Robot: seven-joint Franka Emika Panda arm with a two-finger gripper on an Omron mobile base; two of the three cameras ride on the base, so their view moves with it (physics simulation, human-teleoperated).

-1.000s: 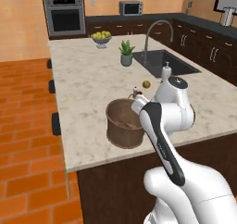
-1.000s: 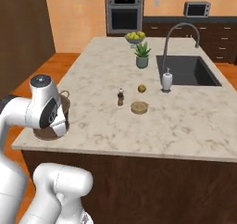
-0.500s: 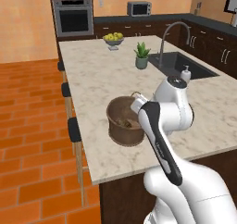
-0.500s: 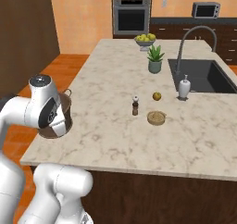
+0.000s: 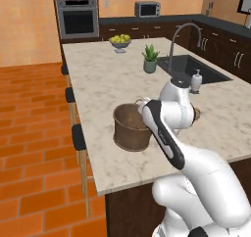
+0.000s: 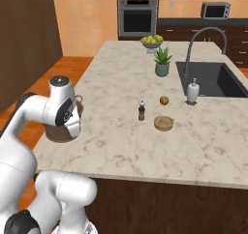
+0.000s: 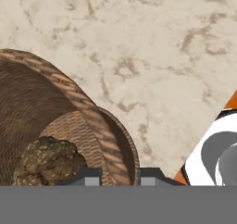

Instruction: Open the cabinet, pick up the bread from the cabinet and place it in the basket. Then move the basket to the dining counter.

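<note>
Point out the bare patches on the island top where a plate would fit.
Free: the wide stretch between the basket and the fruit bowl, and the near strip of the dining counter below the pepper mill. Crowded: around the sink, soap bottle and plant.

Beyond the tool lie a pepper mill point(image 6: 141, 110), a round coaster-like disc point(image 6: 163, 123) and a small fruit point(image 6: 164, 100), perhaps a lime. Farther off: soap dispenser point(image 6: 193, 91), faucet point(image 6: 203, 40), potted plant point(image 6: 162, 62), fruit bowl point(image 6: 151, 41).
</note>
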